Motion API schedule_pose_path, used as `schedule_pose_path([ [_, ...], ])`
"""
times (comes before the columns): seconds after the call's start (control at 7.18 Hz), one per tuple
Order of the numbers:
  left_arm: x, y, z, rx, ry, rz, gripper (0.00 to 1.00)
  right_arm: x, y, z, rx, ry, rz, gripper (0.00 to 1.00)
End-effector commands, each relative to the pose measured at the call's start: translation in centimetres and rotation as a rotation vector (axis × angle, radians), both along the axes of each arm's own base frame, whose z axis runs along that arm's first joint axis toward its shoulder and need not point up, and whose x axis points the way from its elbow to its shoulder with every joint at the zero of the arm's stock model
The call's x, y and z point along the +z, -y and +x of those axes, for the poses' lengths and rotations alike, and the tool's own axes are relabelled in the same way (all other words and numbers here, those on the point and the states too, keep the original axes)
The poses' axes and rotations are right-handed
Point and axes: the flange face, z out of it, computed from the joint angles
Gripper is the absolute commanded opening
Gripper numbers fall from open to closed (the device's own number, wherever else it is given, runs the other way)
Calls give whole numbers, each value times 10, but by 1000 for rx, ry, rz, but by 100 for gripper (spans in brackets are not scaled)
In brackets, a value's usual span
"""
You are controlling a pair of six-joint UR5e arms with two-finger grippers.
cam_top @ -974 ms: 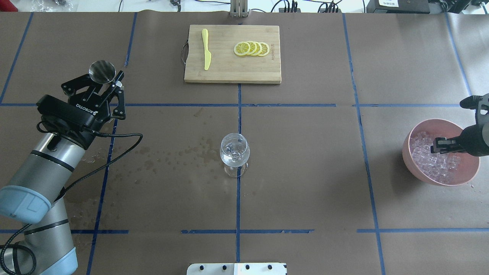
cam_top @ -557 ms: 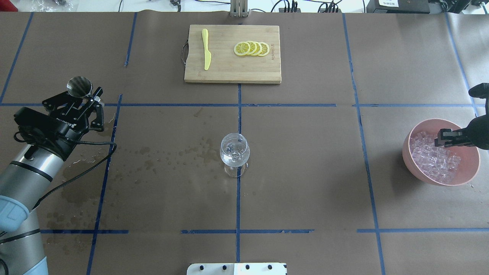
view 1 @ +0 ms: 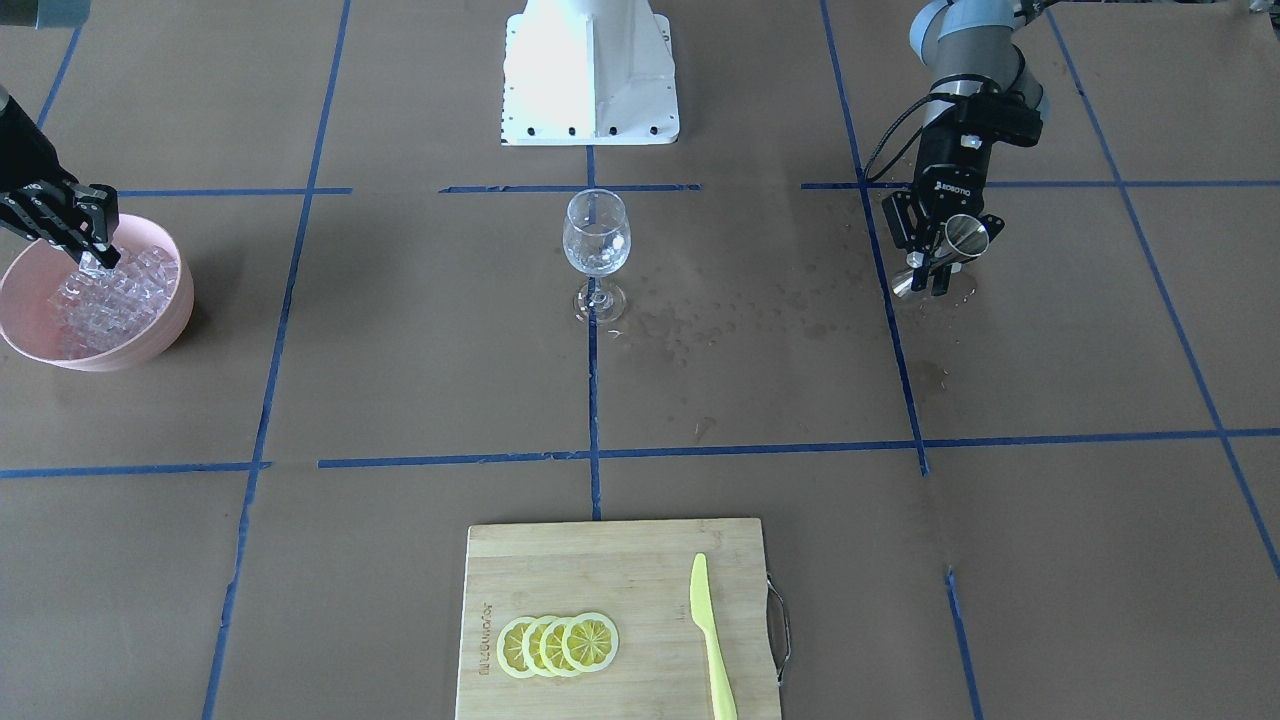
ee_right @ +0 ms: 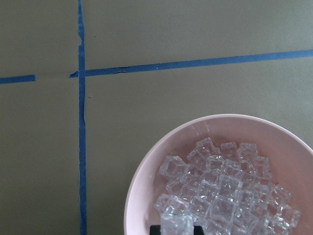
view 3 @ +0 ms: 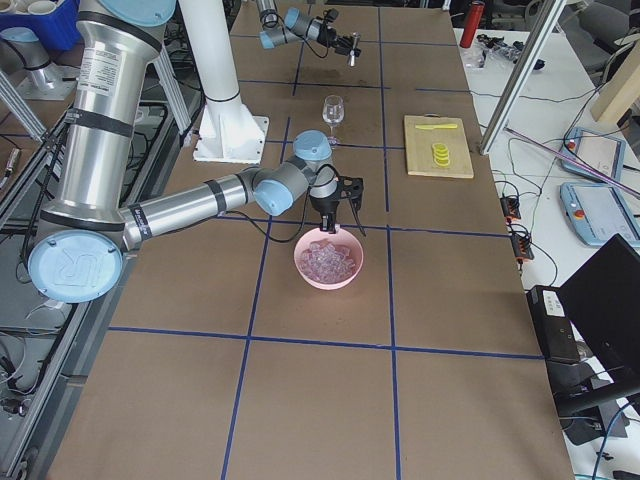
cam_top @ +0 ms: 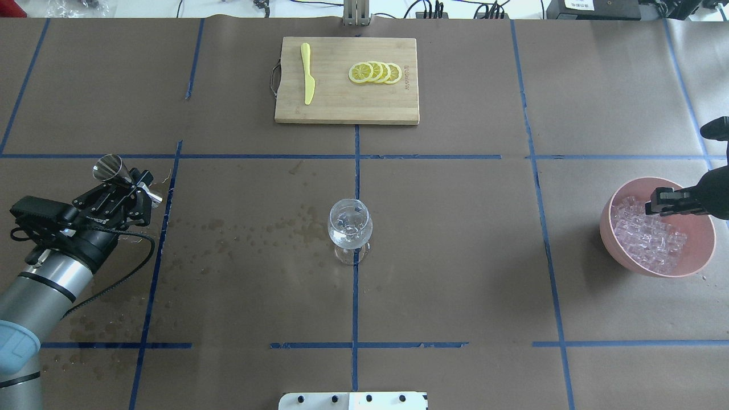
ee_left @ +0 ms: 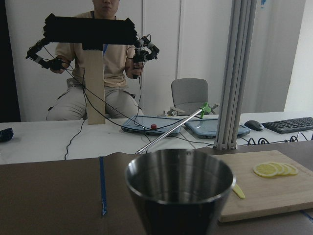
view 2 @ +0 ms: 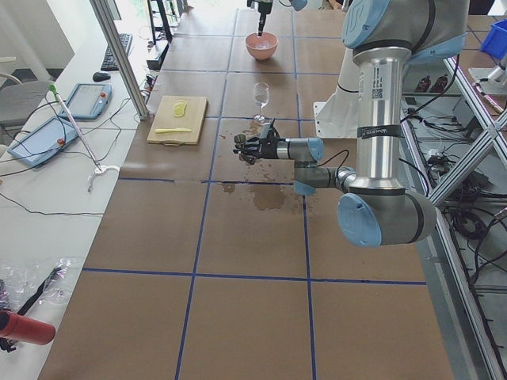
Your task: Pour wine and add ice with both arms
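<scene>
Our left hand (view 1: 932, 265) pinches the tilted steel jigger (view 1: 963, 240) near its waist, at the left of the table (view 1: 400, 330). Our right hand (view 1: 95, 250) pinches one ice cube (ee_right: 177, 225) over the pink bowl (view 1: 150, 342), far right. We judge the cube hard, slippery, light: grip opposite flat faces firmly.

Brown-papered table (cam_top: 455, 228), blue tape grid (cam_top: 355, 285), wine glass (cam_top: 350, 225) centre, cutting board (cam_top: 342, 111), pink bowl (cam_top: 704, 257), wet stains (cam_top: 267, 225)
</scene>
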Motion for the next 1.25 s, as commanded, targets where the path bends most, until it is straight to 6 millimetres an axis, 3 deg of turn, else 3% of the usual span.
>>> schedule_pose_path([
  [0.0,24,-38,27,-56,-50,-38,0,-20,-4,2,-1,27,31,0],
  [0.28,60,-50,36,-103,32,-31,0,-45,-11,8,-17,78,54,0],
  [0.56,81,-51,38,-121,80,-28,0,-71,-8,39,-6,173,49,0],
  [0.84,94,-52,40,-129,111,-27,0,-91,0,54,-4,235,63,0],
  [1.11,97,-57,43,-117,123,-26,0,-97,3,52,-4,242,76,0],
])
